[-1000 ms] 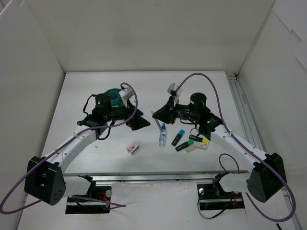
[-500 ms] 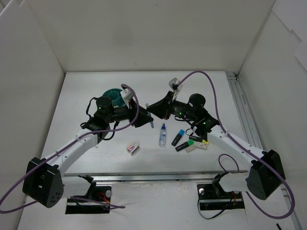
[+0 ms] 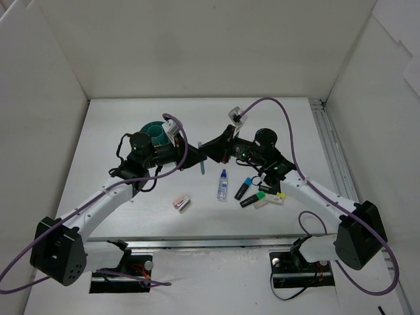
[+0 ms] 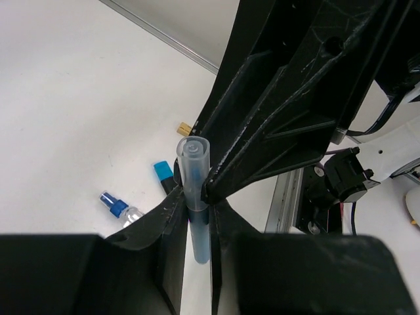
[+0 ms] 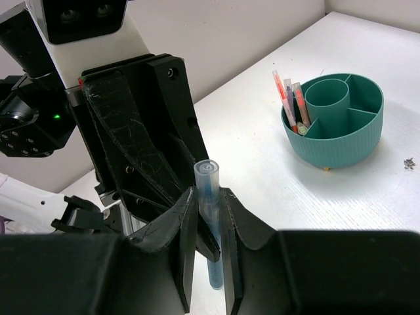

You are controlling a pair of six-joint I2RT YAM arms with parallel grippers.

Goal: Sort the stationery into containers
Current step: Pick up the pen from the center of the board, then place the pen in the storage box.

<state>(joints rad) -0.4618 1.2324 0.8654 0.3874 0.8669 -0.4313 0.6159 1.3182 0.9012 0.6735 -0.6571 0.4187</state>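
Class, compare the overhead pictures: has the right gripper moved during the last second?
Yes. The right gripper, holding a blue pen, has shifted left, away from the blue-capped bottle and nearer the teal tub.

- A white table [image 3: 111, 125] is enclosed by white walls [image 3: 210, 46] on three sides.
- A metal rail [image 3: 335, 154] is fixed along its right edge.
- A small dark speck [image 5: 409, 163] is seen on the table.
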